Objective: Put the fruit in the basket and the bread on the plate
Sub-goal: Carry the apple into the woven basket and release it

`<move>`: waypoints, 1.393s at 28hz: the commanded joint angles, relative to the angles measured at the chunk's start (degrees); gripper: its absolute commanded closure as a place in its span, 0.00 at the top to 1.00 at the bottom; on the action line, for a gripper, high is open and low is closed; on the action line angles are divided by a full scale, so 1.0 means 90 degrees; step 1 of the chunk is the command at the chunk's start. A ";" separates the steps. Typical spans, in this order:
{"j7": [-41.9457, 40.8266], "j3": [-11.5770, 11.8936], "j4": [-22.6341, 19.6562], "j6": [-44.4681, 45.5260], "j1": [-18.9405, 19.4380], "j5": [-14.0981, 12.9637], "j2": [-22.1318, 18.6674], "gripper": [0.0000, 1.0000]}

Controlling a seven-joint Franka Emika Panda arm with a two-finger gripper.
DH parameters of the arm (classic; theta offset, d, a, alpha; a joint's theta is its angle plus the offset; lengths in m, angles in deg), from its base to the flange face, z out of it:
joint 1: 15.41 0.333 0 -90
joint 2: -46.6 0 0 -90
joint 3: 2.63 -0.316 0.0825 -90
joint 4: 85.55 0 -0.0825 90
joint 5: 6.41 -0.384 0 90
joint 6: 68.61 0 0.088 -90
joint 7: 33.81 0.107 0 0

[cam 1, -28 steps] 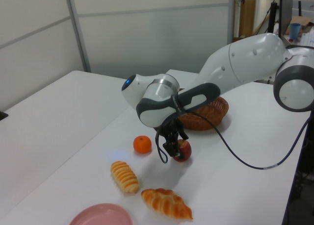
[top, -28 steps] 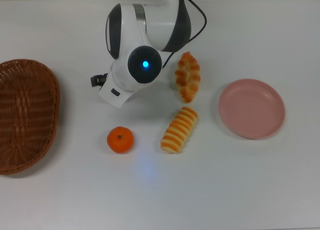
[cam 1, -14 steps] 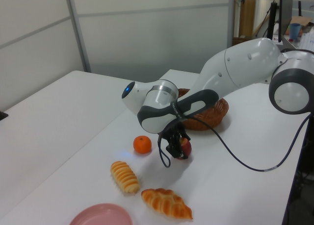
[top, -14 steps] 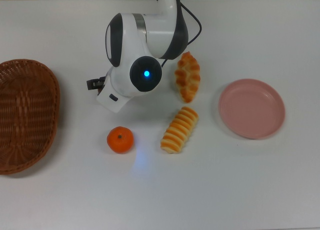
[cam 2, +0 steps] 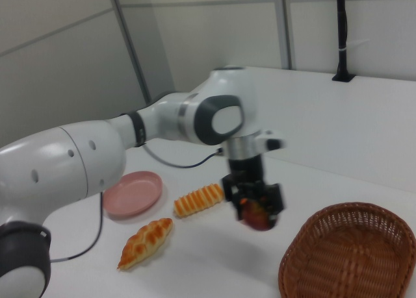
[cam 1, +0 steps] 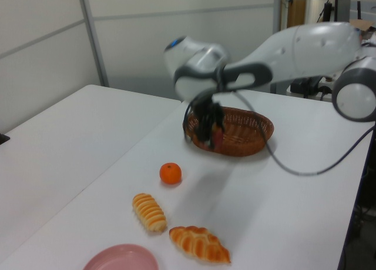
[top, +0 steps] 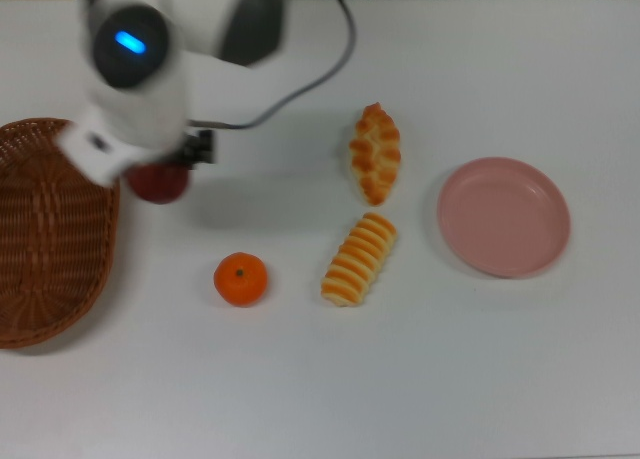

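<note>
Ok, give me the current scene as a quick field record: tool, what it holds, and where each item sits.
tool: shut on the dark red apple, held above the table
apple position: beside the brown woven wicker basket, not yet over it in the top view
basket contents: nothing visible inside
bright orange tangerine: on the table, untouched
knobbly braided loaf: on the table
ribbed striped loaf: on the table
round pink plate: bare
</note>
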 commanded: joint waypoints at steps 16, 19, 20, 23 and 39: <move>0.0033 0.0113 -0.0370 -0.4891 -0.1016 -0.0228 0.1127 0.15; 0.0004 0.0230 -0.0468 -0.5067 -0.1016 -0.0219 0.1176 0.39; 0.0004 0.0249 -0.0468 -0.5077 -0.1016 -0.0219 0.1195 0.51; 0.0004 0.0259 -0.0468 -0.5067 -0.1025 -0.0121 0.1186 0.82; -0.0035 0.0171 -0.0478 -0.4960 -0.1192 -0.0628 0.0659 1.00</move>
